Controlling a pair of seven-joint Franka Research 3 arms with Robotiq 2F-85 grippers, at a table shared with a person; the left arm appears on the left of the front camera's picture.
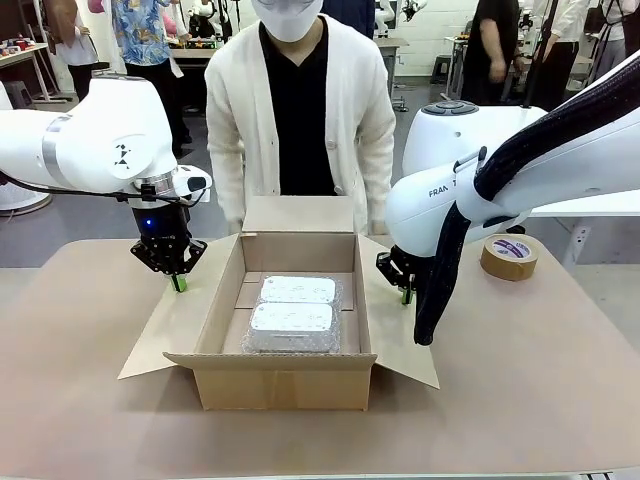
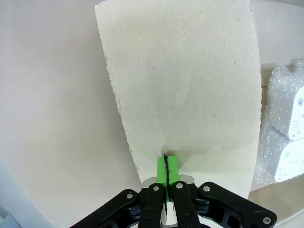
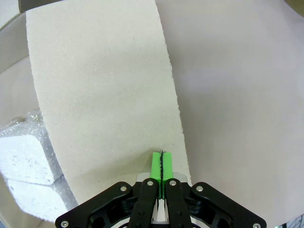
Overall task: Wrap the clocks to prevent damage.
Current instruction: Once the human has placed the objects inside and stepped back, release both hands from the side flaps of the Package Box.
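Two white clocks wrapped in bubble wrap lie side by side inside the open cardboard box. My left gripper is shut with nothing in it, its green tips down on the box's left flap. In the left wrist view the shut left gripper meets that flap, with the wrapped clocks at the right edge. My right gripper is also shut and empty, tips on the right flap. The right wrist view shows the right gripper on the flap, clocks at lower left.
A person in a white cardigan stands behind the box with hands at its rear flap. A roll of brown tape lies on the table at the right.
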